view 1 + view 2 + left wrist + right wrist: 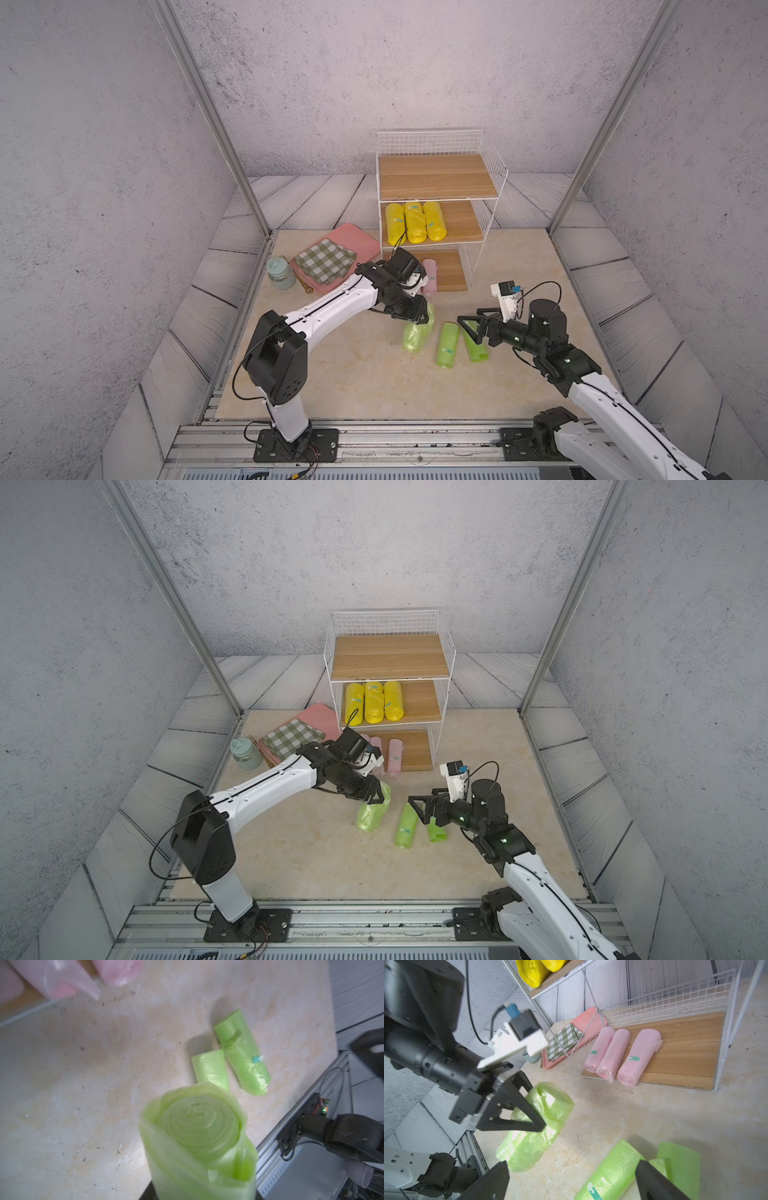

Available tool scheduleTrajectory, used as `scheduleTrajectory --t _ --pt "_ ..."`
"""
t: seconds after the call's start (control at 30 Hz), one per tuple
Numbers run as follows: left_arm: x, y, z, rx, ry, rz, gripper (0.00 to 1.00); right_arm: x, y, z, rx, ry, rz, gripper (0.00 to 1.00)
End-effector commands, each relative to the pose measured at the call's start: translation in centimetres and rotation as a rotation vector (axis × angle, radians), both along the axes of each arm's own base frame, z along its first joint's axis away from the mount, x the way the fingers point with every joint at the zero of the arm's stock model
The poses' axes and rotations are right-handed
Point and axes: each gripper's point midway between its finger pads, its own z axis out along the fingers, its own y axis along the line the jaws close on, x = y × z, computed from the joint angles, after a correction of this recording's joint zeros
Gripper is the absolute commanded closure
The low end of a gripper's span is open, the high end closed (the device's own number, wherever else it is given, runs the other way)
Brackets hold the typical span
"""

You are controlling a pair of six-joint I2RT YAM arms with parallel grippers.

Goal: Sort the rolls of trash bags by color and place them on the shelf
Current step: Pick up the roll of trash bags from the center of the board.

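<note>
Clamping one light green roll (415,334) near its upper end, the left jaws held it tilted over the counter (353,374), just in front of the shelf. Whether its lower end had cleared the surface could not be told. The right jaws stood wide apart and empty, hovering low above the two other green rolls (446,345), which lay side by side on the counter near the held one.

Farther out, the shelf (436,176) showed most of the sorting finished. Three yellow rolls (414,222) lay together on the middle board. Three pink rolls (618,1055) lay on the bottom board, two touching and the third just beside them. The top board was bare. By that reading, two colours were done and only green remained, with the bare top board its likely place; one roll was in hand and two waited.

Where a roll's wrapper faced a camera, it carried a small teal label (634,1059) with a white mark. The print was too small and blurred to read, and no brand name could be made out.
</note>
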Motion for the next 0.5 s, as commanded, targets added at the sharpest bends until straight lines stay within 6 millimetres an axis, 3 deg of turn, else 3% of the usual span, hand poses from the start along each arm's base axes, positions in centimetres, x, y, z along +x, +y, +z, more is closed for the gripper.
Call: scheduleTrajectory --t 0.0,0.17,0.47 --pt "-0.4 -1.1 3.6 -0.167 -0.065 -0.096 1.00 -0.3 1.0 3.2 0.052 -0.099 0.072 0.01" --pt "-0.4 -0.7 7.4 -0.295 -0.163 -0.124 1.00 -0.6 2.1 5.6 0.070 -0.143 0.161 0.01" --pt "2.6 1.1 14.3 -0.498 -0.385 -0.042 1.00 -0.4 3.8 9.6 0.118 -0.214 0.280 0.01"
